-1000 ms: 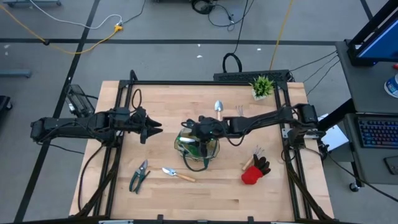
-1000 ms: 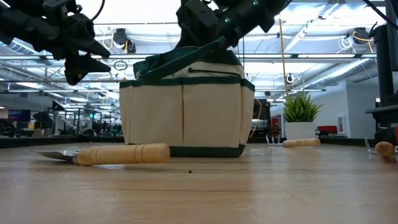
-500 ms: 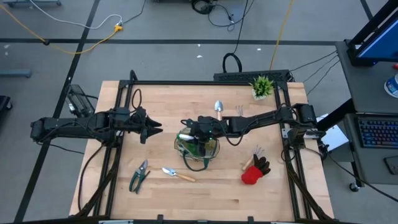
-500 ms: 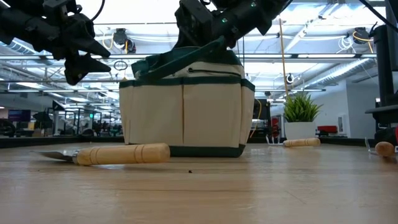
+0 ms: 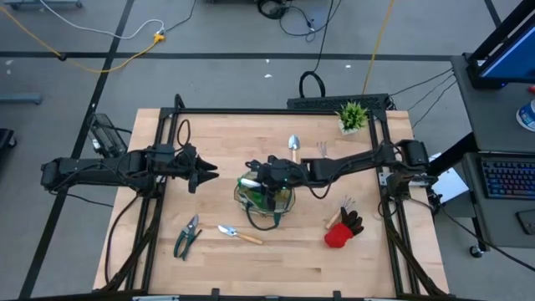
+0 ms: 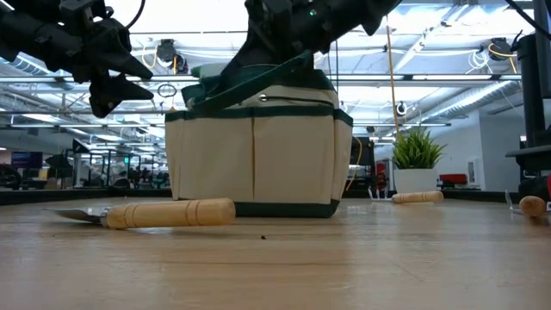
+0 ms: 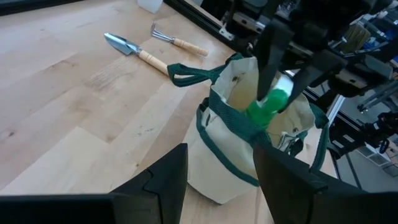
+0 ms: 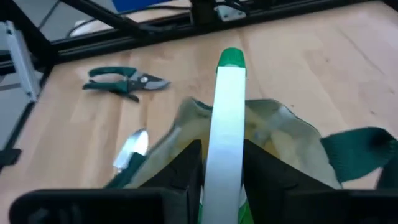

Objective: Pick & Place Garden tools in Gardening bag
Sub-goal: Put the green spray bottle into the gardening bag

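Right wrist view: right jaws clamp the spray bottle (image 8: 227, 124) over the gardening bag (image 8: 292, 140).

A light wooden table (image 5: 284, 255) is seen from above, with a khaki gardening bag (image 5: 266, 198) stood near its middle. Pruners (image 5: 186, 236) and a trowel (image 5: 238, 234) are laid toward the front left, a red-and-black glove (image 5: 343, 231) and a hand fork (image 5: 339, 213) to the right. A second trowel (image 5: 293, 147) and a potted plant (image 5: 352, 116) are set along the far side.
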{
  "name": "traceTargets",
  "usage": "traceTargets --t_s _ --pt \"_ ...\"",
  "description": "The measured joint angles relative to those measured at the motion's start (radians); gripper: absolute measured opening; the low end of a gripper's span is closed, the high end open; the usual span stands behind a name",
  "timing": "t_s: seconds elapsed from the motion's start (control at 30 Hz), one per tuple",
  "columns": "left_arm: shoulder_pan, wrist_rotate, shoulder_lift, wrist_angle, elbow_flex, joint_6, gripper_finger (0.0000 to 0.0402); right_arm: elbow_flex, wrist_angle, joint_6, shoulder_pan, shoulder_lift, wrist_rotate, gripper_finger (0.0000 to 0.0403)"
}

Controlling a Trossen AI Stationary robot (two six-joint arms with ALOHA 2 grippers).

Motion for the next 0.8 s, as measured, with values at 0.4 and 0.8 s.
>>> traceTargets --t_s 0.4,0.8 --pt "0.0 -0.001 0.0 0.0 0.0 0.004 0.0186 0.0 0.098 0.037 0.036 -0.004 0.091 0.0086" --pt "0.0 -0.001 0.0 0.0 0.0 0.011 0.0186 0.0 0.166 0.02 0.035 -0.041 0.094 0.0086"
